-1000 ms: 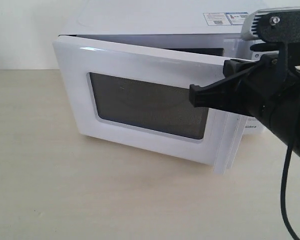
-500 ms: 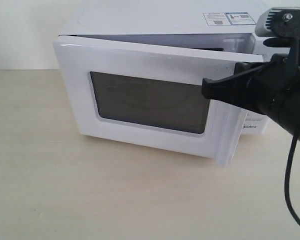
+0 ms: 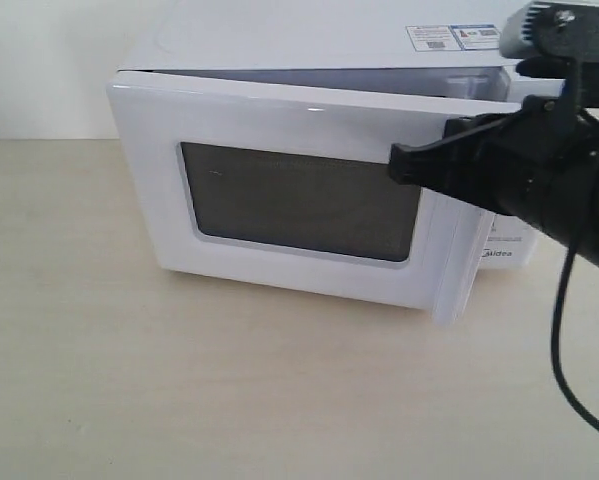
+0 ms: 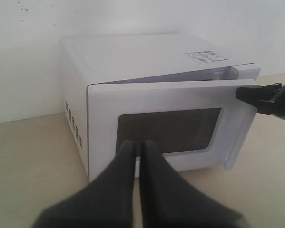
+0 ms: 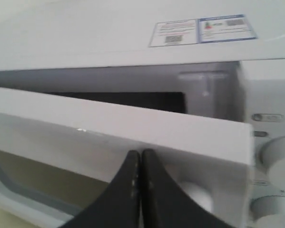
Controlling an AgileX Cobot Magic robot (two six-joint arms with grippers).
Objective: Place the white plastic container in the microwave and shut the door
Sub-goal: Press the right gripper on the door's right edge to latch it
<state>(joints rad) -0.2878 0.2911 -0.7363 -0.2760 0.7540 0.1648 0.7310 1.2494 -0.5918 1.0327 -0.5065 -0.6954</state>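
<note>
Swung nearer shut, door (image 3: 309,125) nudged by right tool (image 3: 397,166) — tips together and empty — yet still ajar, so needs more push; left tool (image 4: 135,149) likewise closed, empty.

- The right arm (image 3: 569,200) stretched in from the right edge of the exterior view, its black wrist angled leftward, with a black cable (image 3: 564,340) looping below it.
- The right gripper (image 3: 399,165) had its fingers (image 5: 125,190) pressed together, with no gap showing.
- The left gripper (image 4: 135,145) pointed forward, its dark fingers (image 4: 116,175) likewise together with only a thin seam between them.
</note>
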